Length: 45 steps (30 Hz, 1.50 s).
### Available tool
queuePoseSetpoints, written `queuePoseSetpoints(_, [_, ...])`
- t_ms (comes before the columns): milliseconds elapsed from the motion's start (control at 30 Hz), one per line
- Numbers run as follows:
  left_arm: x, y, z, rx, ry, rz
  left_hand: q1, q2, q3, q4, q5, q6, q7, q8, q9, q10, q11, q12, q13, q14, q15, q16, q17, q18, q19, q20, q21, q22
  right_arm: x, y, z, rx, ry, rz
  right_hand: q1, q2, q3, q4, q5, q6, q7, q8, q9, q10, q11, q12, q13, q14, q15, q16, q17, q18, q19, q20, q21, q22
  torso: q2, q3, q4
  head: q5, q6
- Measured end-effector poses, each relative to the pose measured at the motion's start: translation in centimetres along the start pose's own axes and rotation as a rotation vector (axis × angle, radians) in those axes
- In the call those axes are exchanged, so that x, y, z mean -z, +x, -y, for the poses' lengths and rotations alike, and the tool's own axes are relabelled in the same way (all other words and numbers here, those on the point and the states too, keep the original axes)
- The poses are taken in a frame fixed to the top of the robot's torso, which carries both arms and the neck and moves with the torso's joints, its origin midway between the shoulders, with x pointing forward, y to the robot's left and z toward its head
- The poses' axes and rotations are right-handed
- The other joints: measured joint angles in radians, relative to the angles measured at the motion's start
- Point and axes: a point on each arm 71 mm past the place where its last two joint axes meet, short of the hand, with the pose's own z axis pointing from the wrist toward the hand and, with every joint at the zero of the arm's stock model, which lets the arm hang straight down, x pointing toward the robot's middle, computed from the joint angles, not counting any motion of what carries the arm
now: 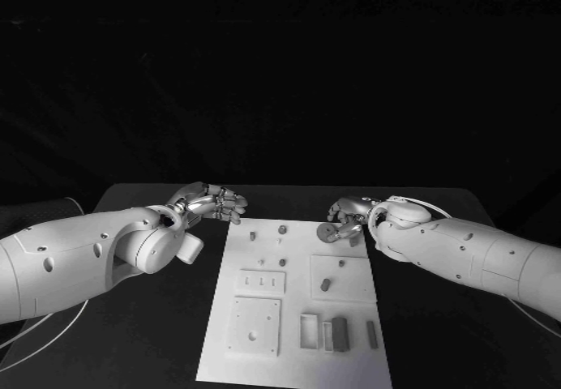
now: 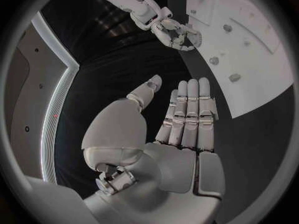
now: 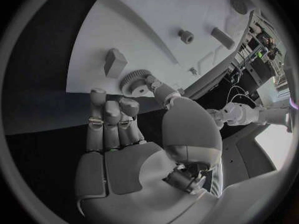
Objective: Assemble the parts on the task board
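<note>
The right hand point(image 1: 347, 215) is about to pinch a gear point(image 3: 135, 82) at the board's point(image 1: 293, 356) far edge; the left hand point(image 2: 181, 134) waits open. Next, seating it on a peg looks likely.

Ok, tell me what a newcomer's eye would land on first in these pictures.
First the long white task board in the middle of the black table, with small grey parts on it. Next the right hand at the board's far right edge, about to pinch a small toothed gear. Then the left hand, off the board's far left corner, fingers straight and holding nothing.
</note>
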Motion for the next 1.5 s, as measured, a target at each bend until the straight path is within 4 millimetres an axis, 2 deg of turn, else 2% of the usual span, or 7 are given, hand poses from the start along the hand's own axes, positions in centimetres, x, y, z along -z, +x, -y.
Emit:
queuePoseSetpoints(300, [-0.18, 0.21, 0.04, -0.001, -0.002, -0.004, 0.0, 0.0, 0.0, 0.0, 0.0, 0.0, 0.0, 0.0, 0.0, -0.003, -0.003, 0.0, 0.001, 0.0, 0.0, 0.0, 0.002, 0.0, 0.0, 0.0, 0.0, 0.0, -0.32, 0.02, 0.16, -0.005, 0.001, -0.016, -0.005, 0.026, -0.014, -0.014, 0.0, 0.011, -0.004, 0.007, 0.001, 0.004, -0.004, 0.004, -0.002, -0.004, -0.003, 0.0, -0.003, 0.001, -0.003, 0.0, 0.004, 0.0, 0.0, 0.0005, 0.0006, 0.005, 0.0])
queuePoseSetpoints(800, [-0.18, 0.17, 0.0, -0.001, -0.005, -0.005, -0.011, -0.002, 0.0, 0.0, 0.0, -0.004, 0.004, -0.006, 0.0, -0.007, 0.0, 0.0, 0.003, 0.004, 0.004, 0.0, 0.004, -0.001, 0.0, 0.0, 0.0, 0.001, -0.5, 0.13, 0.0, -0.013, -0.007, -0.028, -0.011, 0.031, -0.021, -0.022, 0.002, 0.015, -0.008, 0.007, 0.0, 0.0, -0.007, 0.005, -0.003, -0.005, -0.002, 0.004, -0.004, 0.001, -0.004, 0.0, 0.004, 0.0, -0.001, 0.0008, -0.0008, 0.009, -0.005])
queuePoseSetpoints(900, [-0.18, 0.19, 0.01, 0.0, -0.006, -0.006, -0.011, -0.002, 0.0, 0.0, 0.0, -0.004, 0.004, -0.006, 0.0, -0.007, 0.0, 0.0, 0.003, 0.004, 0.004, 0.0, 0.005, -0.001, 0.0, 0.0, 0.0, 0.001, -0.49, 0.13, -0.05, -0.013, -0.008, -0.028, -0.004, 0.056, -0.018, -0.038, 0.017, 0.03, -0.011, 0.018, 0.0, 0.004, -0.011, 0.008, -0.005, -0.001, -0.006, 0.009, -0.007, 0.002, -0.003, 0.0, 0.008, 0.0, -0.001, 0.0006, -0.0013, 0.009, -0.005])
queuePoseSetpoints(967, [-0.17, 0.18, 0.01, 0.0, -0.006, -0.006, -0.011, -0.002, 0.0, 0.0, 0.0, -0.004, 0.004, -0.006, 0.0, -0.007, 0.0, 0.0, 0.003, 0.004, 0.004, 0.0, 0.005, -0.001, 0.0, 0.0, 0.0, 0.001, -0.5, 0.07, -0.07, -0.014, -0.009, -0.025, 0.001, 0.078, -0.014, -0.054, 0.049, 0.044, -0.011, 0.027, 0.0, 0.006, -0.014, 0.008, -0.007, 0.001, -0.008, 0.009, -0.008, 0.003, -0.003, 0.0, 0.008, 0.0, -0.001, 0.0006, -0.0012, 0.009, -0.006])
queuePoseSetpoints(1167, [-0.15, 0.16, -0.01, 0.0, -0.008, -0.006, -0.011, -0.002, 0.0, 0.0, 0.0, -0.004, 0.004, -0.006, 0.0, -0.007, 0.0, 0.0, 0.004, 0.004, 0.004, -0.004, 0.005, -0.002, 0.0, 0.0, 0.0, 0.0, -0.53, -0.03, -0.27, -0.017, -0.016, -0.019, 0.017, 0.131, 0.007, -0.104, 0.088, 0.076, -0.015, 0.036, 0.0, 0.009, -0.016, 0.008, -0.013, 0.001, -0.008, 0.013, -0.013, 0.004, -0.003, 0.0, 0.014, 0.0, -0.001, 0.0, -0.001, 0.008, -0.007])
queuePoseSetpoints(1333, [-0.13, 0.14, -0.03, 0.0, -0.009, -0.006, -0.011, -0.002, 0.0, 0.0, 0.0, -0.004, 0.004, -0.006, 0.0, -0.007, 0.0, 0.0, 0.004, 0.004, 0.004, -0.004, 0.006, -0.002, 0.0, 0.0, 0.0, 0.0, -0.58, -0.11, -0.4, -0.017, -0.02, -0.008, 0.033, 0.149, 0.034, -0.108, 0.089, 0.079, -0.014, 0.036, -0.004, 0.013, -0.02, 0.008, -0.015, 0.004, -0.011, 0.013, -0.015, 0.005, -0.003, 0.0, 0.014, 0.0, -0.001, 0.0002, -0.0011, 0.008, -0.007])
queuePoseSetpoints(1500, [-0.12, 0.15, -0.03, 0.0, -0.009, -0.006, -0.011, -0.002, 0.0, 0.0, 0.0, -0.004, 0.004, -0.006, 0.0, -0.007, 0.0, 0.0, 0.004, 0.004, 0.004, -0.004, 0.006, -0.002, 0.0, 0.0, 0.0, 0.001, -0.57, -0.15, -0.34, -0.013, -0.019, 0.011, 0.032, 0.153, 0.046, -0.109, 0.089, 0.079, -0.014, 0.036, -0.005, 0.014, -0.021, 0.012, -0.016, 0.004, -0.011, 0.02, -0.017, 0.005, -0.003, 0.0, 0.019, 0.0, -0.001, 0.0006, -0.0013, 0.008, -0.007])
